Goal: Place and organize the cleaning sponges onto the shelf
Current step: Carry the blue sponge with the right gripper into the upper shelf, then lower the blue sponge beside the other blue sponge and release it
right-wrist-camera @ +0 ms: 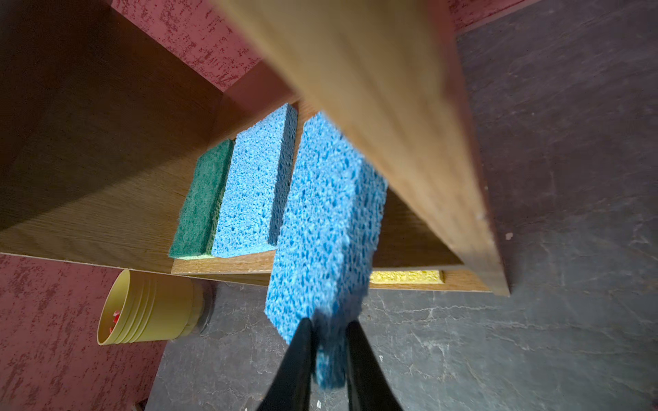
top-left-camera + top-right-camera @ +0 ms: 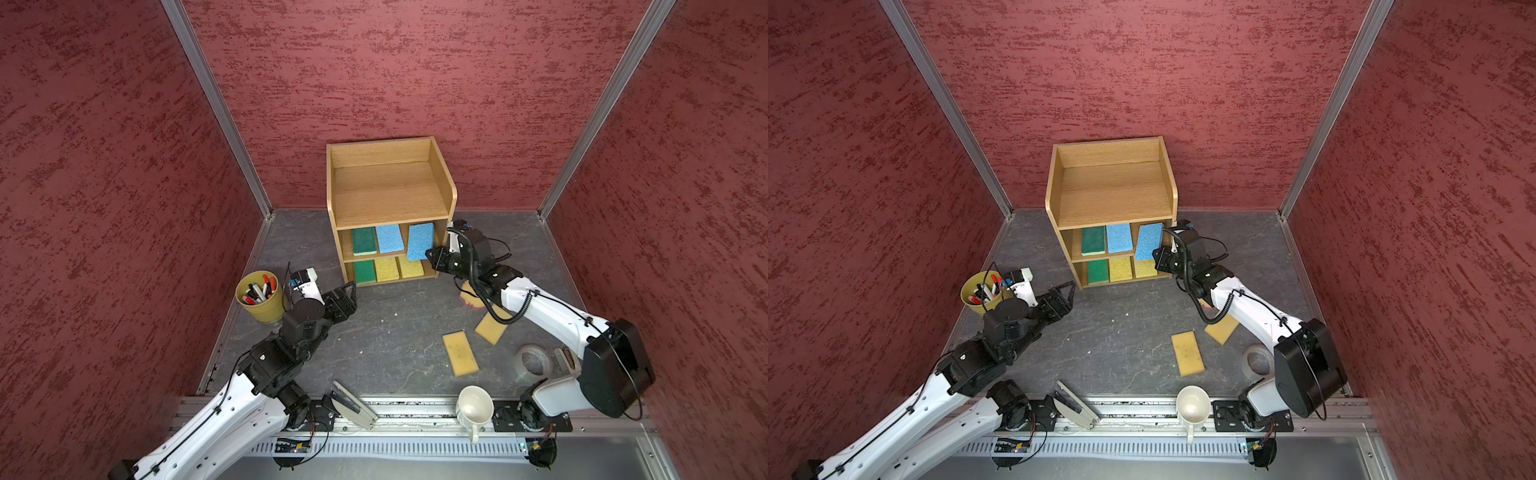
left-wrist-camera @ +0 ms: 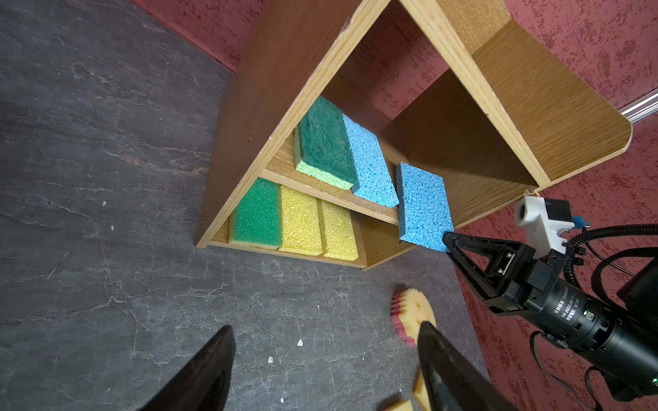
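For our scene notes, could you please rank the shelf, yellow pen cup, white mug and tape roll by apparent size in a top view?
1. shelf
2. yellow pen cup
3. white mug and tape roll, too alike to rank

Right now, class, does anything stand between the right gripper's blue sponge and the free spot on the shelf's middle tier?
Nothing visible: the blue sponge, pinched by the right gripper, leans into the shelf, its gap bare.

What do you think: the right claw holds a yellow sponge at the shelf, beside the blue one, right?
Not yellow: the right claw holds a blue sponge at the shelf, beside the other blue one. The right wrist view shows it.
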Controlling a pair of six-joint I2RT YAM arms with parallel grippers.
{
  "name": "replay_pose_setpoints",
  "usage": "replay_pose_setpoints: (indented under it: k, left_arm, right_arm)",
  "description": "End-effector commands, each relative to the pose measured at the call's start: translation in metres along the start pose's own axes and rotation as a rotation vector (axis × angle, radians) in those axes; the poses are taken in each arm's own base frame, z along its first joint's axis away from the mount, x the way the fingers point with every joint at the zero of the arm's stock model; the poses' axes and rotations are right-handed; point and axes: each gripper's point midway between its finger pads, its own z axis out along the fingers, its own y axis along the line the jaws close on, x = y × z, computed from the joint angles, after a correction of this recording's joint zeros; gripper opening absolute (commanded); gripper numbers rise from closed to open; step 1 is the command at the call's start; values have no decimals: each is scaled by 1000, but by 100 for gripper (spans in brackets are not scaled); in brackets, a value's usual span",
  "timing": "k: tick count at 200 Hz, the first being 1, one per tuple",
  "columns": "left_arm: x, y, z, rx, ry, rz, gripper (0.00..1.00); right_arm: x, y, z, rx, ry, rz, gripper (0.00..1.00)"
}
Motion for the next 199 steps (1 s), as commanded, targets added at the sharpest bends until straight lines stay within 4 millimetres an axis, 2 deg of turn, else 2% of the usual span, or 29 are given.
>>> replay_pose_setpoints:
  k: [1, 10, 15, 45, 68, 95, 99, 107, 124, 134, 170, 199]
  left_arm:
    - [2, 3, 1, 0, 3, -13, 81]
    - [2, 3, 1, 2, 3, -15, 81]
    - [2, 2, 2, 4, 5, -16, 81]
    - [4, 1, 3, 9, 14, -17, 81]
    - [3, 0, 3, 9, 12, -18, 81]
    - [3, 0, 4, 7, 14, -18, 81]
    - [3, 0, 3, 8, 14, -17, 81]
    - [2, 0, 3, 8, 13, -17, 81]
    - [2, 0, 4, 5, 12, -15, 81]
    - [2, 0, 4, 0, 11, -16, 81]
    - [0, 3, 6, -15, 11, -22, 81]
    - [-2, 2, 7, -14, 13, -28, 81]
  right_arm:
    - [-27, 2, -4, 13, -102, 1, 24]
    - [-27, 0, -4, 18, -107, 1, 25]
    - [-34, 7, -13, 1, -131, -1, 27]
    - [-35, 6, -17, 0, -148, 7, 44]
    - [-35, 4, -19, 3, -158, 12, 50]
    - [-33, 0, -25, 18, -162, 9, 51]
    - [-33, 1, -27, 14, -163, 9, 50]
    - [-31, 3, -30, 1, -160, 5, 40]
    - [-21, 4, -34, -16, -123, 6, 10]
    - [-12, 5, -35, -32, -81, 15, 1]
    - [29, 2, -25, -90, 61, 68, 0]
    - [42, -10, -11, -63, 97, 88, 0]
